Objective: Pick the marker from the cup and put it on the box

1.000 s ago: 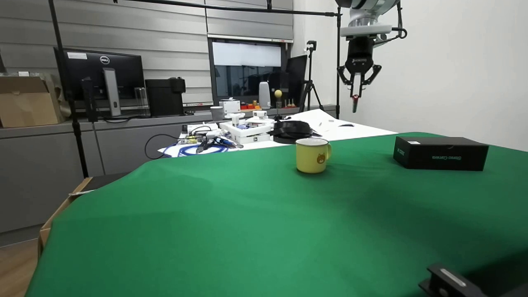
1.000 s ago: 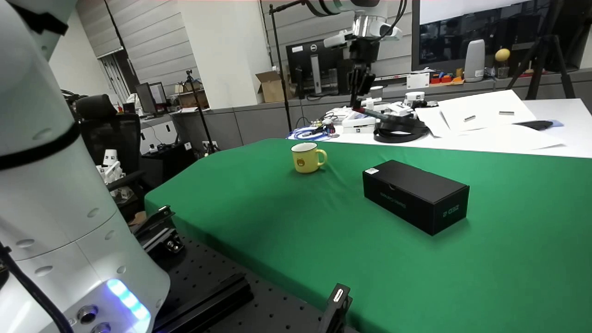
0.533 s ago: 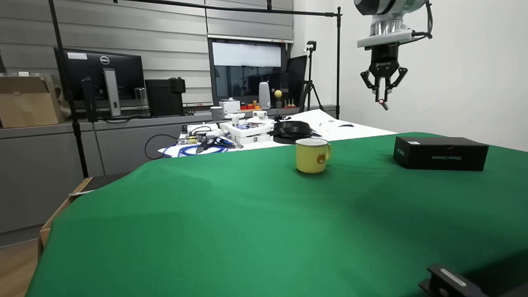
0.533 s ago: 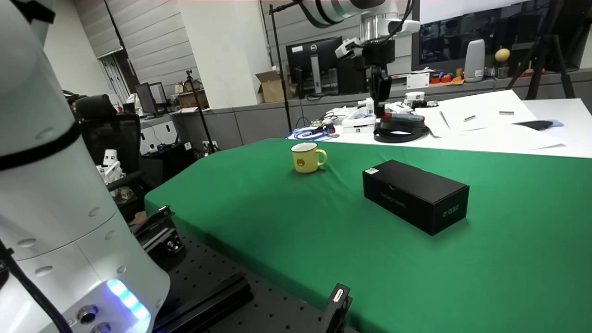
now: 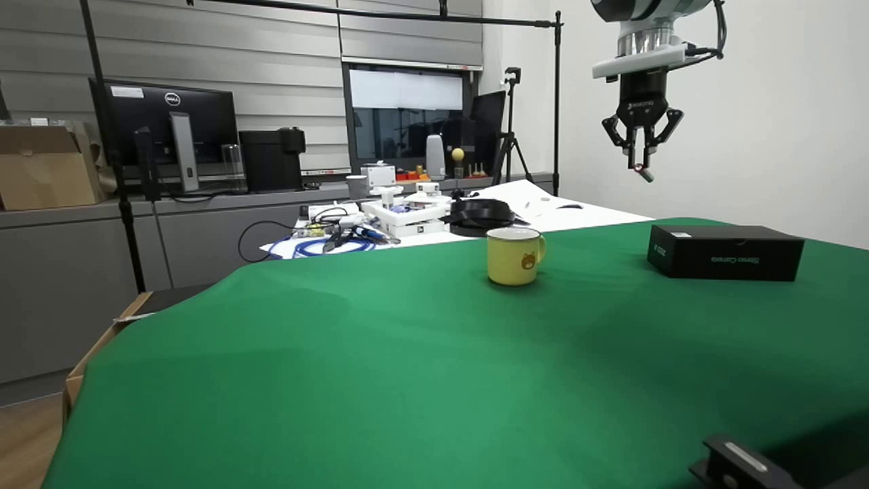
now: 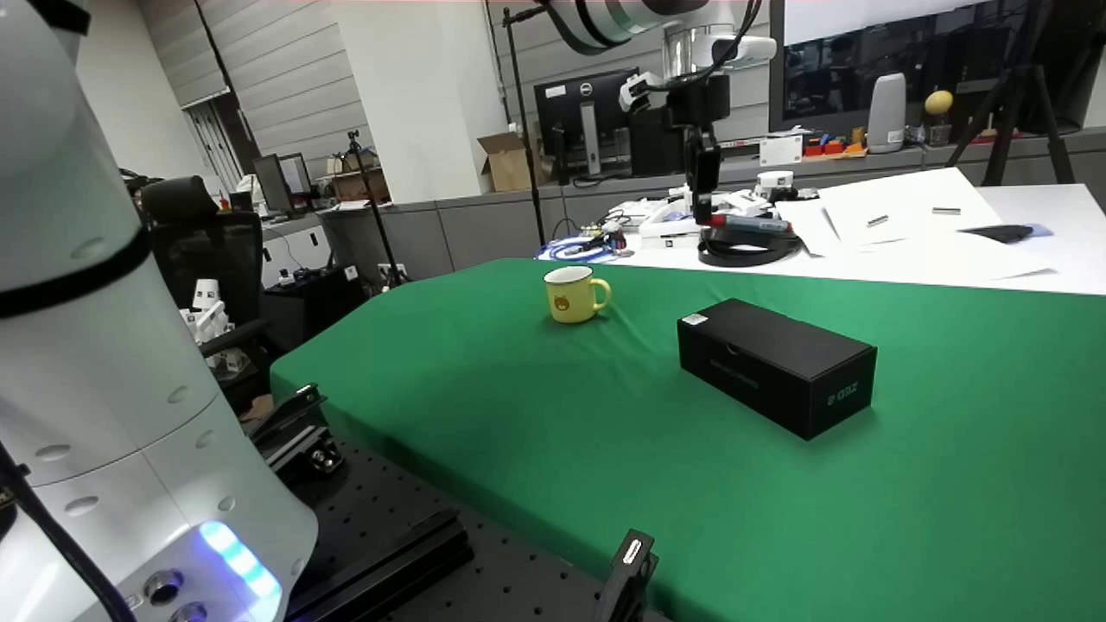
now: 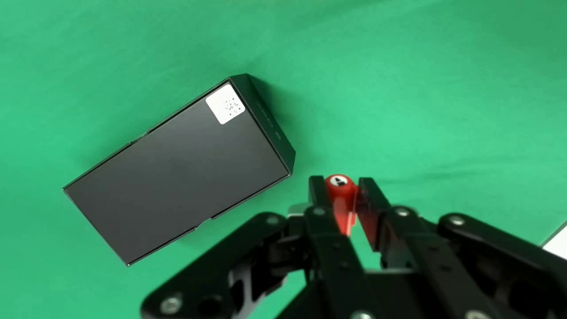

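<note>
the fingers [image 7: 319, 192] partly hide the marker [image 7: 342, 194].

White robot arm [image 5: 669, 8] with its black gripper [image 5: 638, 165] pointing almost straight down, two fingers [image 7: 318, 190] drawn close together.
In an exterior view the thick, pale base [image 6: 130, 397] fills the left edge, a strip of blue-white lights [image 6: 240, 558] glowing low on it. The top edge crops the arm in both exterior views. Below the silvery wrist [image 5: 645, 41] and a slightly tilted white bracket [image 5: 638, 62], the gripper hangs in mid-air. The wrist view shows both fingers parallel, clamped in a grip with only a narrow gap between their tips.
</note>
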Controlling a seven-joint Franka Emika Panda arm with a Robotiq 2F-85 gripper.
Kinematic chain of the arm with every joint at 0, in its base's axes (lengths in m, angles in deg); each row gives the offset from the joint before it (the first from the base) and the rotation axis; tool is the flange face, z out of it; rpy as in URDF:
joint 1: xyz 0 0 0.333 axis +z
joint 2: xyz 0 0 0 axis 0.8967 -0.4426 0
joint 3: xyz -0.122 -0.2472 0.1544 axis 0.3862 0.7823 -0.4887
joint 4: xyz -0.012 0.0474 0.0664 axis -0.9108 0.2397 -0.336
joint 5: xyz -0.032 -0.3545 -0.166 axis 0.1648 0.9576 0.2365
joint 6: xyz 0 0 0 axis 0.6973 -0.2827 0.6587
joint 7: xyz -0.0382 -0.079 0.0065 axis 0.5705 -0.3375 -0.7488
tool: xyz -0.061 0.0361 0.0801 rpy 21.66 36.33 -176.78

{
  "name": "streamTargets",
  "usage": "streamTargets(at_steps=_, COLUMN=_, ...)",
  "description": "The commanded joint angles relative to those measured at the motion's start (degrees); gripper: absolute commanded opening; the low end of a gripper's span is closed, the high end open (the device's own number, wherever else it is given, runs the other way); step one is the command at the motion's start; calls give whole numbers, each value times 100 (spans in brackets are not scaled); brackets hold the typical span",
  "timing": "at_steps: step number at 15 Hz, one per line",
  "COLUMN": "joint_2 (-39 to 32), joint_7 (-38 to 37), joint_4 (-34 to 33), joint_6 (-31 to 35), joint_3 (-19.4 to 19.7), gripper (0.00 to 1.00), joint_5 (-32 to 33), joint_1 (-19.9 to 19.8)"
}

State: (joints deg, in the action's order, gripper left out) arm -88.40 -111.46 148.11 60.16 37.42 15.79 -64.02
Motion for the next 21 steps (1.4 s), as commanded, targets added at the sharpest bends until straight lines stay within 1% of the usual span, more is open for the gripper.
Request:
streamTargets(at_steps=1, joint_2=-7, joint_7=-721, joint_4=96, joint_6=559, joint_3=9, gripper=6, joint_5=40, joint_1=-32)
streamTargets(at_steps=4, joint_2=-108, joint_7=-1222, joint_4=176, joint_6=1271, joint_3=26, gripper=6, joint_5=-52, joint_1=-86)
streamTargets(at_steps=6, joint_2=-185, joint_7=-1646, joint_4=225, joint_6=1611, joint_3=62, gripper=6, joint_5=-96, joint_1=-102)
streamTargets(at_steps=9, joint_2=-286, joint_7=-2170, joint_4=293, joint_6=1669, joint_3=160, gripper=6, joint_5=18, joint_1=-75)
streamTargets(at_steps=12, joint_2=-241, joint_7=-2590, joint_4=584, joint_6=1702, joint_3=286, gripper=6, joint_5=174, joint_1=7)
streamTargets(at_steps=17, joint_2=-160, joint_7=-3060, joint_4=1147, joint_6=1987, joint_3=418, gripper=6, joint_5=282, joint_1=64)
streamTargets(at_steps=21, joint_2=-211, joint_7=-3287, joint_4=1345, joint_6=1928, joint_3=432, gripper=6, joint_5=213, joint_1=9)
